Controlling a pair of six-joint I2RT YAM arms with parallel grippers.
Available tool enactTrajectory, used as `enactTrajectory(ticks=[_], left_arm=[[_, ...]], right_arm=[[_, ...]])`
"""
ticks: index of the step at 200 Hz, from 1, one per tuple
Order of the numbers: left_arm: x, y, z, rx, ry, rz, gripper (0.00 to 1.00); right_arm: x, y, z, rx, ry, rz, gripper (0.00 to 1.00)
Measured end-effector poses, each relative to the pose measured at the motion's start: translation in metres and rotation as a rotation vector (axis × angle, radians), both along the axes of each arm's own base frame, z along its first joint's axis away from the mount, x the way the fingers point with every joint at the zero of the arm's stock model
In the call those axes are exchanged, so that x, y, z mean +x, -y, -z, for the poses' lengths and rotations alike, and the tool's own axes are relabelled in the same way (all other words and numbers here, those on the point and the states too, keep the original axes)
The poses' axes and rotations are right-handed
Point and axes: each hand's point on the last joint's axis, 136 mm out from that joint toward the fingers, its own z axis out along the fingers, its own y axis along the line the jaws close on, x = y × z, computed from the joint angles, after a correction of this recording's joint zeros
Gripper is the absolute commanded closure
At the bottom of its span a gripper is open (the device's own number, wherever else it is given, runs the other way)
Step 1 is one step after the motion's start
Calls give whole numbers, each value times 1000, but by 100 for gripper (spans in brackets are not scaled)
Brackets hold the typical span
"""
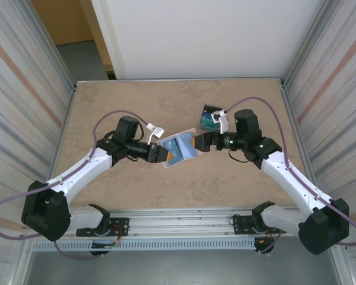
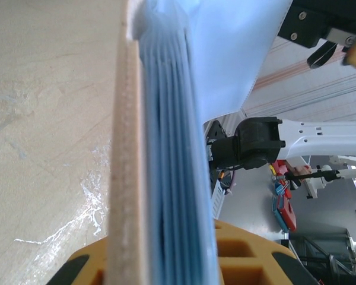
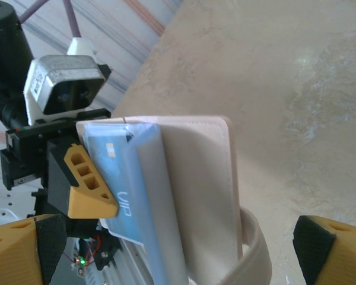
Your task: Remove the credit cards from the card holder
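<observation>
The card holder (image 1: pixel 187 144), a beige bifold with a light blue inside, hangs open above the middle of the table. My left gripper (image 1: pixel 158 153) is shut on its left edge. In the left wrist view the beige cover (image 2: pixel 126 178) and the blue layers (image 2: pixel 175 178) stand edge-on between my yellow fingers (image 2: pixel 249 255). A light blue credit card (image 3: pixel 120 190) marked VIP sits in a pocket beside the left arm's yellow finger (image 3: pixel 86 184). My right gripper (image 3: pixel 178 243) is open, its pads (image 3: pixel 311 240) either side of the holder's beige flap (image 3: pixel 199 196) and looped snap tab (image 3: pixel 255 249), not touching.
A small dark-edged clear box (image 1: pixel 210 119) with blue-green contents lies on the table just behind my right gripper (image 1: pixel 200 141). Corrugated walls (image 1: pixel 24 89) close in both sides, and a white panel stands at the back. Bare tan tabletop (image 1: pixel 136 101) surrounds the arms.
</observation>
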Motion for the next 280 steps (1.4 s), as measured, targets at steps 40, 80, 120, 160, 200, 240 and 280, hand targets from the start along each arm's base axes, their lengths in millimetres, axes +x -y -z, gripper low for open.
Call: enactTrajectory(ticks=[40,80,120,160,200,240,280], left_arm=[[-4,0,-3,3,10,27,88],[-9,1,-5,0,24,58,87],[-10,1,-6,-6,26,64,84],[-4,-2,-11,-41,34,50,77],[-5,-2,-8,-59,20,43,59],[1,-10,2,-70,-9,-4,58],[3,-10,7,-90,-33,-32,59]], right_arm=[[1,-9,7,-5,-29,-55,6],[-4,-25,19,-5,-81,-143,17],[-12,-32,16,37,-104,-209,56],[-9,-32,7,97,-95,-224,88],[-10,-33,8,137,-117,-226,97],[-4,-30,11,168,-146,-189,100],[2,-29,7,201,-146,-167,100]])
